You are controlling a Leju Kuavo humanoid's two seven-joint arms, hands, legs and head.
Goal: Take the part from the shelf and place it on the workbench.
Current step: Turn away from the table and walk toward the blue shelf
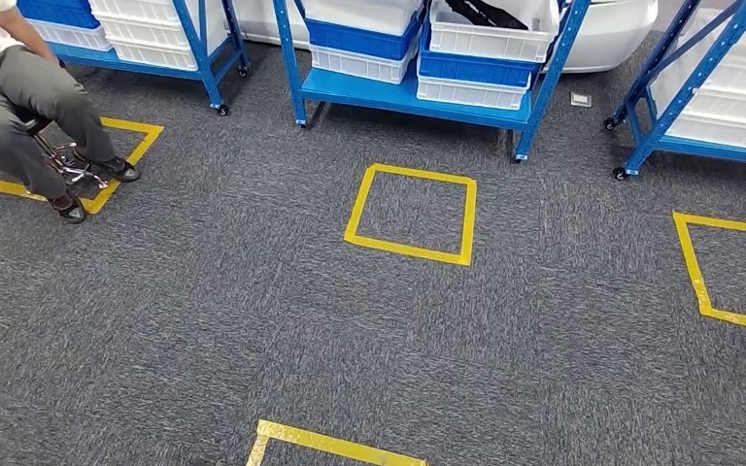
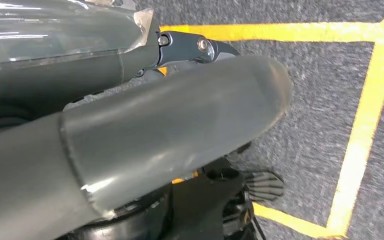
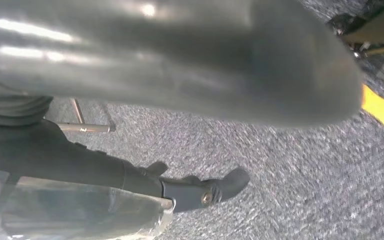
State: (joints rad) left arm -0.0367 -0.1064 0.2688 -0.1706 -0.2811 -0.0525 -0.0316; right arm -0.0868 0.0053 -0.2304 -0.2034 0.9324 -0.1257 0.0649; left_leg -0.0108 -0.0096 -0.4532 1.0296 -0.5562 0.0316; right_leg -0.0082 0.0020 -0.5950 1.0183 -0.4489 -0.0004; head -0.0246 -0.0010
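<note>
A blue wheeled shelf (image 1: 418,95) stands straight ahead in the head view, loaded with white and blue bins. A dark object (image 1: 486,12) lies in the upper white bin (image 1: 491,41); I cannot tell what it is. My left hand (image 2: 180,125) hangs above the carpet, its thick grey thumb and a dark finger (image 2: 200,47) stretched out with nothing between them. My right hand (image 3: 180,60) hangs the same way, a dark finger (image 3: 205,192) extended, holding nothing. Both hands are far from the shelf.
A person (image 1: 19,107) sits on a stool at the far left. More blue shelves stand at the back left (image 1: 204,49) and at the right (image 1: 699,107). Yellow tape squares (image 1: 413,214) mark the grey carpet between me and the shelves.
</note>
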